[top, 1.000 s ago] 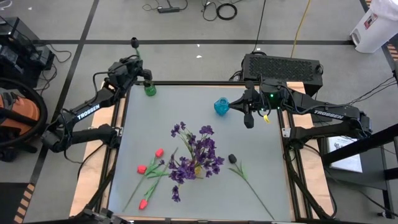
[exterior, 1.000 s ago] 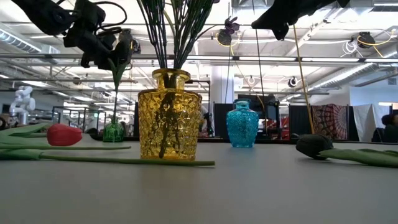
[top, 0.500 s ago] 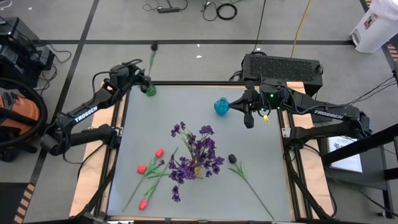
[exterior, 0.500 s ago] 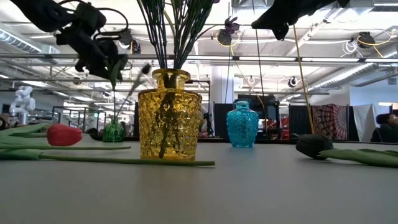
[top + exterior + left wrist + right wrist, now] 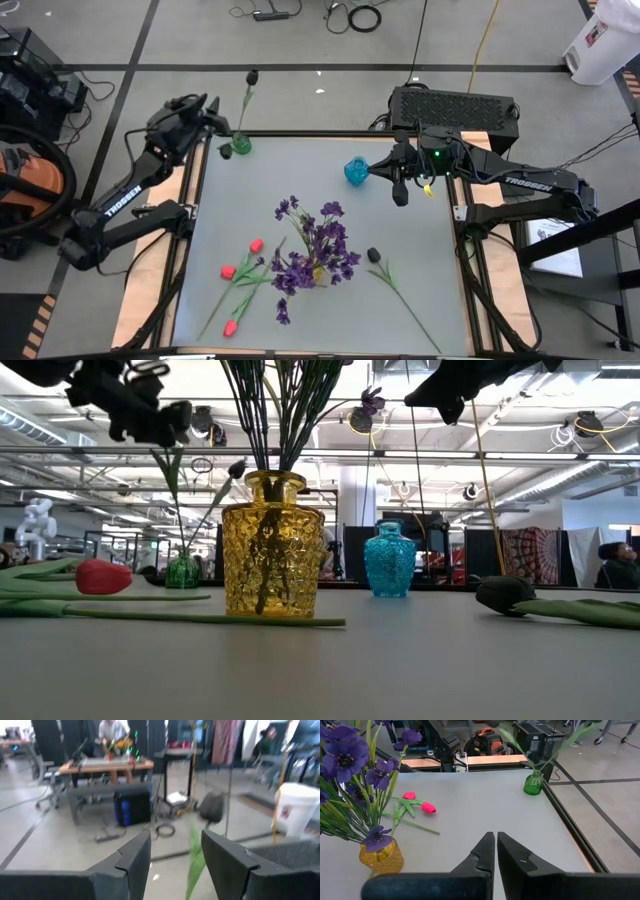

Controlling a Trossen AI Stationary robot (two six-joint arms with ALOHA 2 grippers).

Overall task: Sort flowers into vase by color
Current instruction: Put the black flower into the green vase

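Your left end effector (image 5: pixel 207 108) hovers off the tabletop's (image 5: pixel 420 215) far left corner, at about eleven o'clock, with its fingers (image 5: pixel 131 856) spread apart and nothing between them. Just beside it, the green vase (image 5: pixel 240 146) stands on that corner holding two black flowers (image 5: pixel 252 76), one of whose stems leans away past the far edge. Your right end effector (image 5: pixel 400 193) hangs over the far right part, around one o'clock, fingers (image 5: pixel 487 851) clenched on nothing, near the blue vase (image 5: pixel 356 171). At the centre you have the yellow vase (image 5: pixel 273 545) filled with purple sprays (image 5: pixel 315 245). Three red tulips (image 5: pixel 240 273) lie flat at about eight o'clock, well apart from the green vase. A third black flower (image 5: pixel 373 255) lies at about five o'clock, its stem running toward the near right corner. In the low view a person (image 5: pixel 617 564) shows far behind the tabletop.
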